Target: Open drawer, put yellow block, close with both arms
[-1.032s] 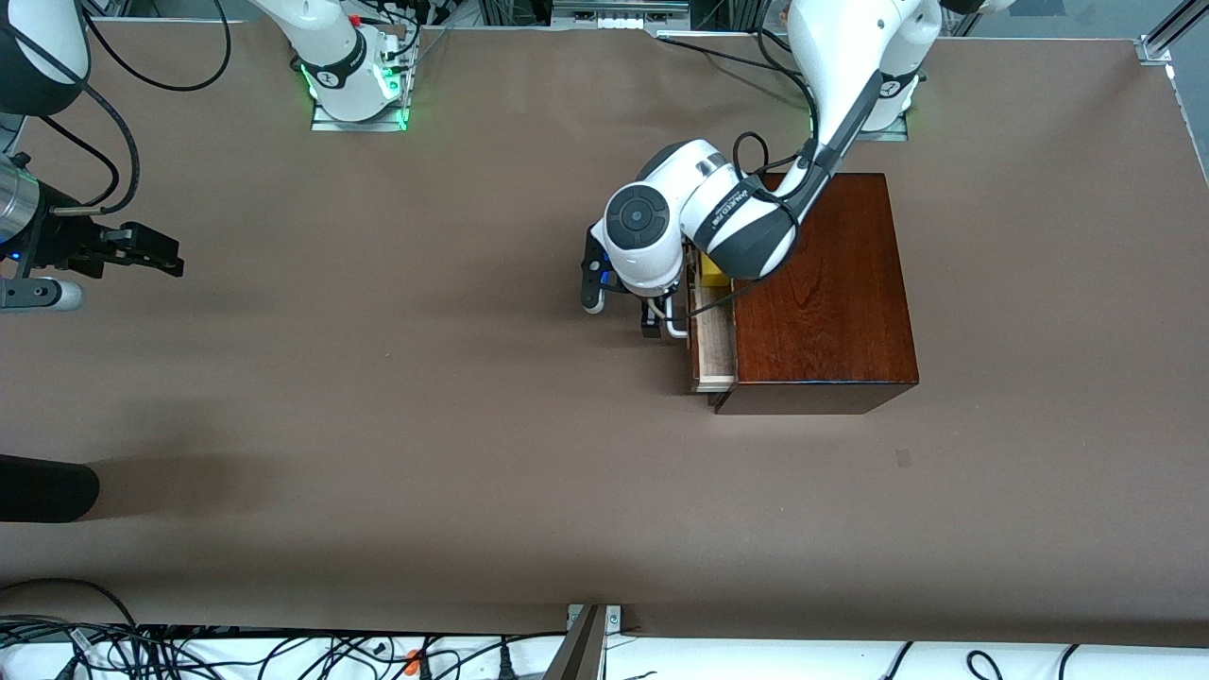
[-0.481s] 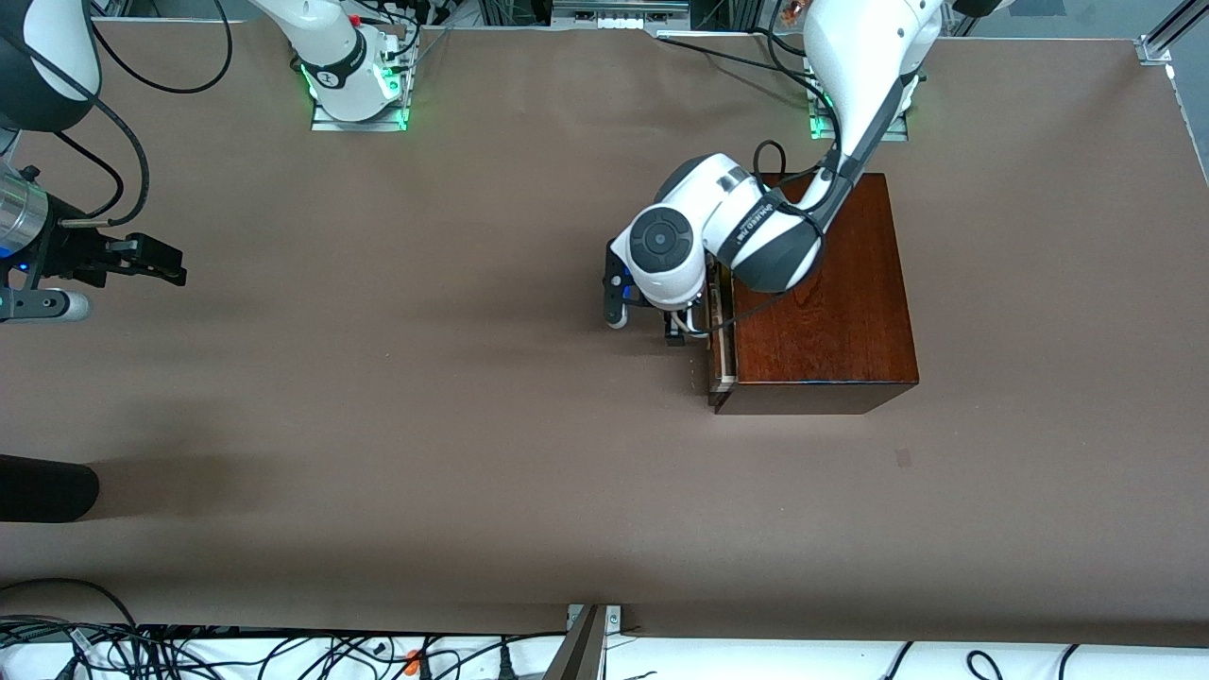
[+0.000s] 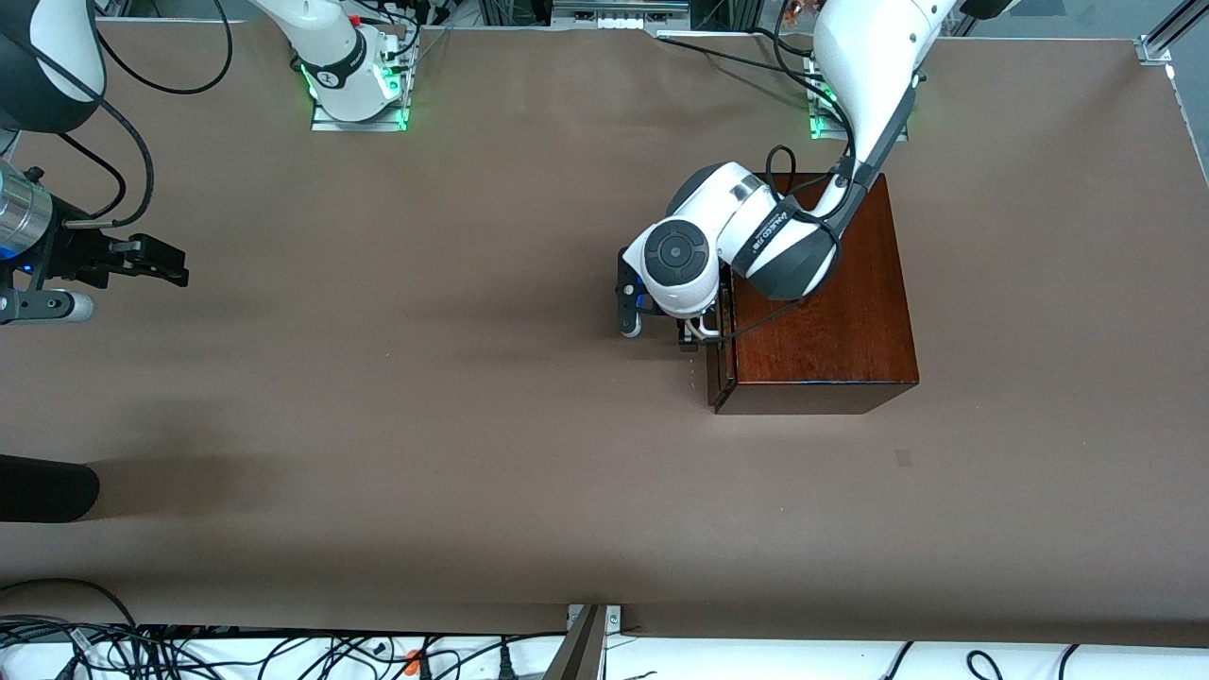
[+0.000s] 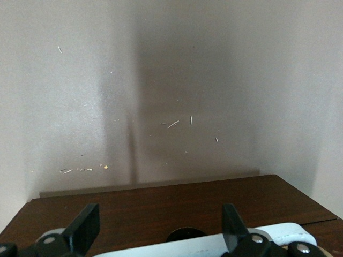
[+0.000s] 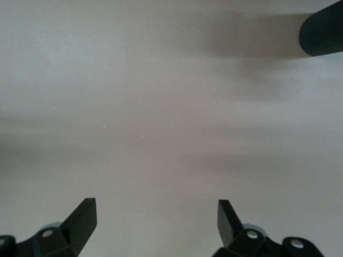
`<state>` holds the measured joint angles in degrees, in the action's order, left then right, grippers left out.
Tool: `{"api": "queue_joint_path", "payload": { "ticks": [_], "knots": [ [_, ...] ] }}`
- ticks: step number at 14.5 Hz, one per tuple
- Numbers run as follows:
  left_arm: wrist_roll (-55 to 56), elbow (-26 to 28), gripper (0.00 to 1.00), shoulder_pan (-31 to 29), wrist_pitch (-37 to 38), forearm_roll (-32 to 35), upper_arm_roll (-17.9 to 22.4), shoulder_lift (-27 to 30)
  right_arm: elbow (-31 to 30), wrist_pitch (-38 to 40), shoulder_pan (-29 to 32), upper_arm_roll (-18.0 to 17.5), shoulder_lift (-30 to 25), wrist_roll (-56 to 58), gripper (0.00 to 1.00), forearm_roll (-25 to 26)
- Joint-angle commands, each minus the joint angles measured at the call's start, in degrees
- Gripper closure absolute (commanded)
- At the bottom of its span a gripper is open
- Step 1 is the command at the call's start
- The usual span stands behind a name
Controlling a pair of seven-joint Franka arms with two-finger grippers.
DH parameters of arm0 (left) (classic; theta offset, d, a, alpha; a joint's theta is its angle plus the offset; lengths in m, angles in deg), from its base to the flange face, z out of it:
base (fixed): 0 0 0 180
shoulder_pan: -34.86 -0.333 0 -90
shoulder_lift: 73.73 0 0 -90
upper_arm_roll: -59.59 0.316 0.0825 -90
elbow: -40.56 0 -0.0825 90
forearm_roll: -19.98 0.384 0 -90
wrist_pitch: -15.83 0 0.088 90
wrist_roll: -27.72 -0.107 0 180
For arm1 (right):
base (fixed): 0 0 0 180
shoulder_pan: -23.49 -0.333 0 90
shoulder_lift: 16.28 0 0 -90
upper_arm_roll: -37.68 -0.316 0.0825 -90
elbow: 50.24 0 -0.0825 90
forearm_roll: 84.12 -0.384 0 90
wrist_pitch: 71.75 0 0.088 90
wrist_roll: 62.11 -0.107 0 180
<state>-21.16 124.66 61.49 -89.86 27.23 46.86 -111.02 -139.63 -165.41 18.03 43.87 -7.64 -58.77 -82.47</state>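
Note:
The dark mahogany box (image 3: 822,293) stands at the left arm's end of the table. Its drawer (image 3: 716,364) is pushed in, and none of the pale tray shows. My left gripper (image 3: 691,335) is open against the drawer front (image 4: 161,195). Its fingers (image 4: 88,225) stand wide apart on either side of the white handle (image 4: 214,243) and do not clamp it. The yellow block is hidden. My right gripper (image 3: 175,269) waits open and empty above bare table at the right arm's end; it also shows in the right wrist view (image 5: 155,206).
A black cylindrical object (image 3: 47,486) lies at the table's edge near the right arm's end and also shows in the right wrist view (image 5: 321,32). Cables (image 3: 189,652) run along the edge nearest the front camera.
My left gripper moved toward the box and pushed the drawer in. The pale tray and the yellow block went out of sight. The right arm barely moved.

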Motion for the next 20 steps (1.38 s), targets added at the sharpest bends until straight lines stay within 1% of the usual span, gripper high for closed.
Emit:
{"api": "queue_joint_path", "payload": {
  "ticks": [1, 5, 9, 11, 13, 15, 17, 18, 20],
  "knots": [
    [-1.66, 1.32, 0.0, -0.96, 0.48, 2.34, 0.17, 1.61, -0.7, -0.55, 0.19, -0.39, -0.46, 0.08, 0.0, 0.91],
    [-1.66, 1.32, 0.0, -0.87, 1.26, 4.0, 0.17, 1.61, -0.52, -0.82, 0.28, -0.3, -0.46, -0.01, 0.0, 0.64],
    [-1.66, 1.24, 0.0, -1.05, 1.27, 4.01, 0.08, 1.61, 0.17, -1.43, 0.28, -0.3, -0.46, -0.1, 0.0, 0.2],
    [-1.4, 0.8, 0.0, -1.05, 1.09, 3.83, -0.36, 1.61, 0.71, -1.78, 0.28, -0.3, -0.46, -0.1, 0.0, 0.03],
    [-0.69, 0.18, 0.0, -1.4, 1.0, 2.08, -0.8, 1.79, 0.71, -1.7, 0.28, -0.3, -0.46, -0.18, 0.0, -0.15],
    [1.66, -0.78, 0.0, -1.13, 1.09, -4.05, -0.8, 3.8, 0.71, -1.61, 0.28, -0.3, -0.46, -0.1, 0.0, -0.15],
    [7.19, -1.05, 0.0, -2.36, 1.18, -8.37, -0.62, 6.34, 0.71, -1.52, 0.28, -0.3, -0.46, -0.18, 0.0, -0.15],
    [9.74, -0.96, 0.0, -3.06, 1.53, -9.69, -0.8, 8.27, 0.71, -1.61, 0.36, -0.21, -0.46, -0.27, 0.0, -0.32],
    [17.9, -1.05, 0.0, -3.16, 5.38, -10.14, -0.45, 12.75, 0.71, -1.08, 0.89, 0.57, -0.46, -0.27, 0.0, -3.99]
  ]
}}
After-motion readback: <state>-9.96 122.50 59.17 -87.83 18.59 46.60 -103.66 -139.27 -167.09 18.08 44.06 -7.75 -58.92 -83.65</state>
